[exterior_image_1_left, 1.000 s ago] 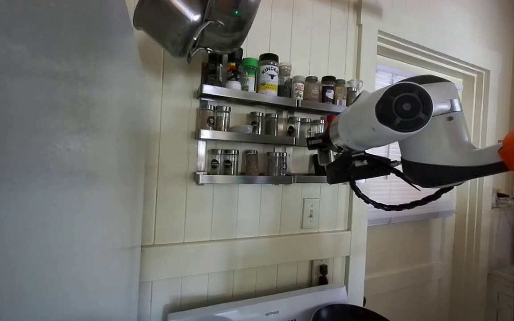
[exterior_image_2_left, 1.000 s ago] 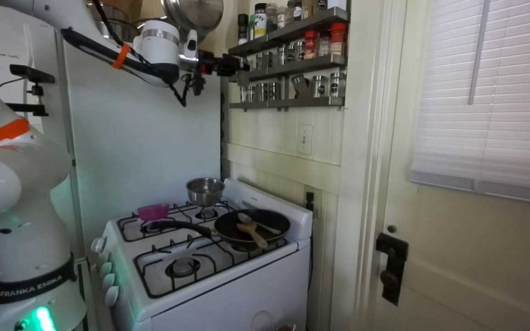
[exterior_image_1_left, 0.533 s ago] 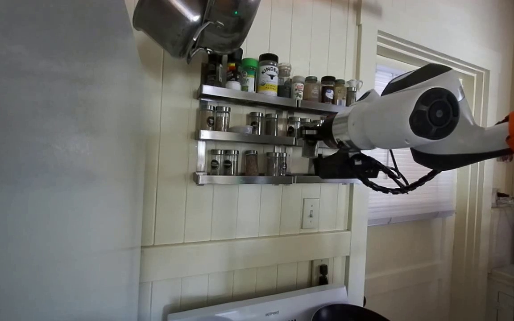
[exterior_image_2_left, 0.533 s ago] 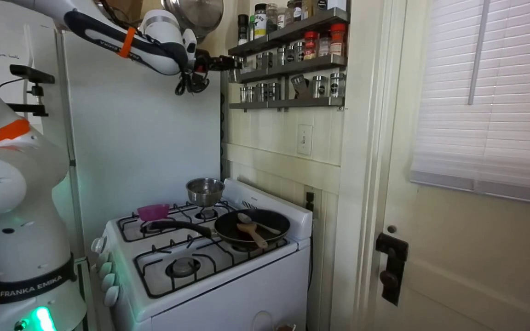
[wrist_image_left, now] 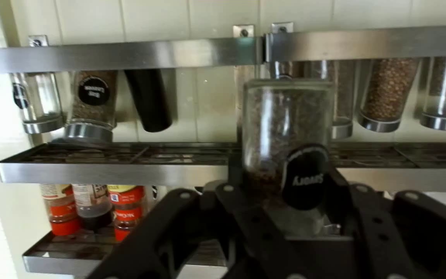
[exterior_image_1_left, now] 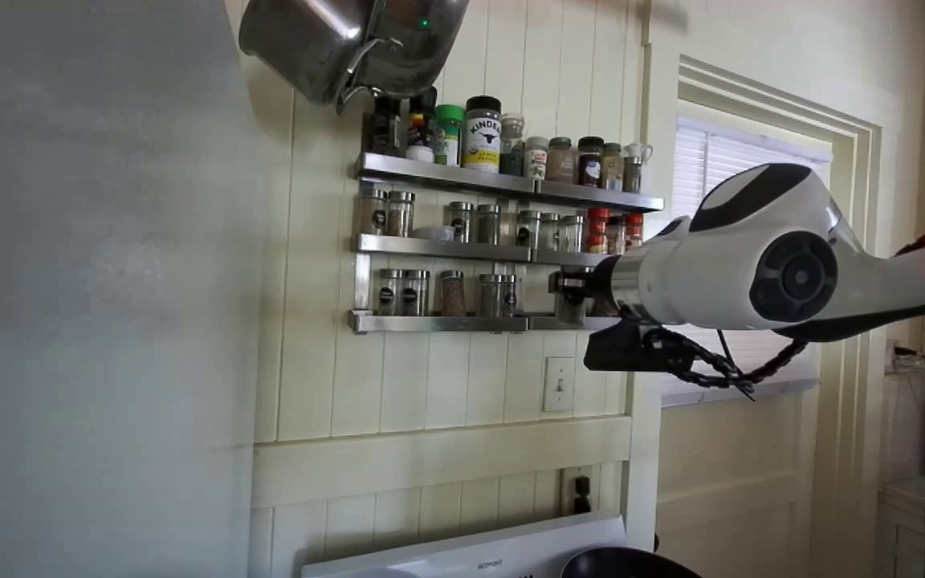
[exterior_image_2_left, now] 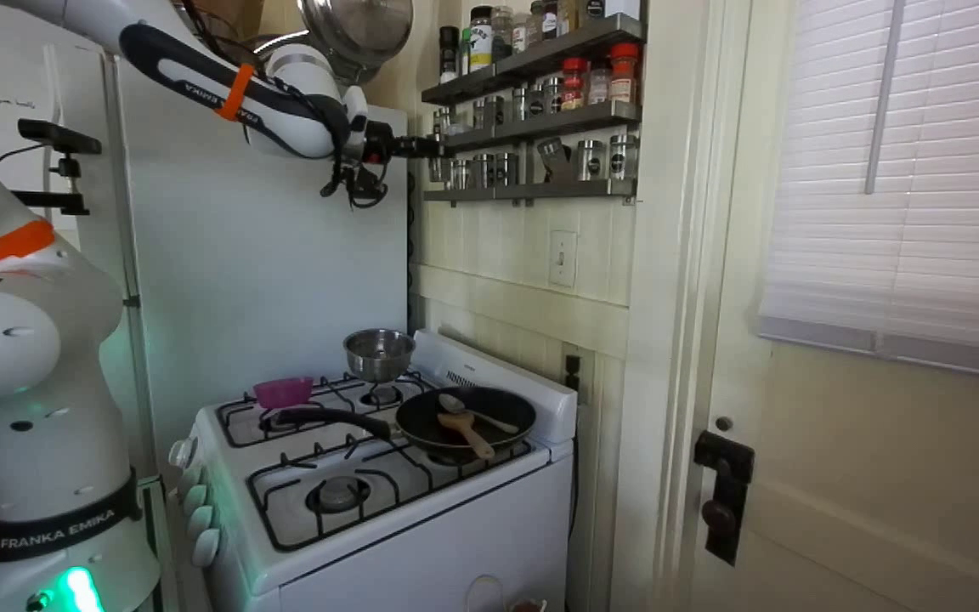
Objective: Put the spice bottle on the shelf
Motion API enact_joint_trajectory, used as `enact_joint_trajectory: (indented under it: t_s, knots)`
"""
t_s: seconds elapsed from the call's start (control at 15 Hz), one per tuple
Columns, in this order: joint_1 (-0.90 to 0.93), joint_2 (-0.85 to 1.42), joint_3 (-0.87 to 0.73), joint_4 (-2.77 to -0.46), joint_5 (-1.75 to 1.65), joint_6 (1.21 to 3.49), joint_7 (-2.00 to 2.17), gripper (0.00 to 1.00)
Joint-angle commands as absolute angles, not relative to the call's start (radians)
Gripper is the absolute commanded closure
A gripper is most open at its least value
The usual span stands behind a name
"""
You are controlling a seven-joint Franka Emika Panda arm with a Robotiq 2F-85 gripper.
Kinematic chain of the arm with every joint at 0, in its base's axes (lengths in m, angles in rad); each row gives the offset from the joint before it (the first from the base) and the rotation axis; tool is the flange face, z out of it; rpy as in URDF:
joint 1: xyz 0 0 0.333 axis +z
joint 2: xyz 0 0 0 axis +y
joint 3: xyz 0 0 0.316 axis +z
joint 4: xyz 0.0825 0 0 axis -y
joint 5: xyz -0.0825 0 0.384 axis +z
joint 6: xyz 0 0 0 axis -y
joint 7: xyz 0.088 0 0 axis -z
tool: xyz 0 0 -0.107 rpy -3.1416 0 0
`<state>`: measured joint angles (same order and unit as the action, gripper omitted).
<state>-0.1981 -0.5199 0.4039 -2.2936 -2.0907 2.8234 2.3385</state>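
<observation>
Holds the spice bottle (wrist_image_left: 285, 124) upright at the front of the shelf (exterior_image_1_left: 442, 246), base down and lid end up, long axis close to vertical. Pinches it toward the upper end in the gripper (exterior_image_1_left: 565, 282), between black fingers (wrist_image_left: 235, 174) on either side of the glass; hides the lid from sight. Bears the word "Savory" on a round black label (wrist_image_left: 305, 176), facing the wrist camera and set off to one side of the bottle. Appears base uppermost in the wrist view, lettering inverted, the same way round as the Bay Leaves jar (wrist_image_left: 95, 100) on the lowest tier (wrist_image_left: 130, 54). Runs straighter there than the black container (wrist_image_left: 149, 100) next along, set aslant. Contains something dry and brownish, visible through clear glass.

Hangs below the fingers in both exterior views. Overlaps the lowest tier in an exterior view, base close to the front rail (exterior_image_1_left: 543, 323); leaves contact with the metal impossible to tell. Crosses the rail of the middle tier (wrist_image_left: 114, 174) in the wrist view, with red-capped bottles (wrist_image_left: 65, 217) from that tier toward the left edge.

Takes in farther down, in an exterior view, a white stove (exterior_image_2_left: 430, 544) topped by a pink bowl (exterior_image_2_left: 284, 393), a metal vessel (exterior_image_2_left: 379, 361) and a frying pan (exterior_image_2_left: 421, 422), the last holding a wooden utensil (exterior_image_2_left: 468, 436). Adds metal pots (exterior_image_1_left: 310, 48) overhead in both exterior views.
</observation>
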Motion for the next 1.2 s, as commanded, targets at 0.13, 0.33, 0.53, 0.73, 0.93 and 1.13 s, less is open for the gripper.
enact_joint_trajectory:
  t_s: [0.13, 0.33, 0.53, 0.73, 0.93, 1.13]
  knots:
    - [-0.217, -0.517, 0.397, -2.342, -2.071, 2.804, 2.317, 0.52]
    - [-0.232, -0.515, 0.429, -2.346, -2.095, 2.67, 2.345, 0.77]
    - [-0.226, -0.486, 0.456, -2.328, -2.173, 2.512, 2.417, 0.77]
    - [0.027, -0.415, 0.278, -2.334, -2.257, 2.306, 2.381, 0.77]
    - [0.126, -0.359, 0.183, -2.311, -2.356, 2.274, 2.441, 0.77]
    - [0.173, -0.318, 0.12, -2.284, -2.444, 2.296, 2.513, 0.77]
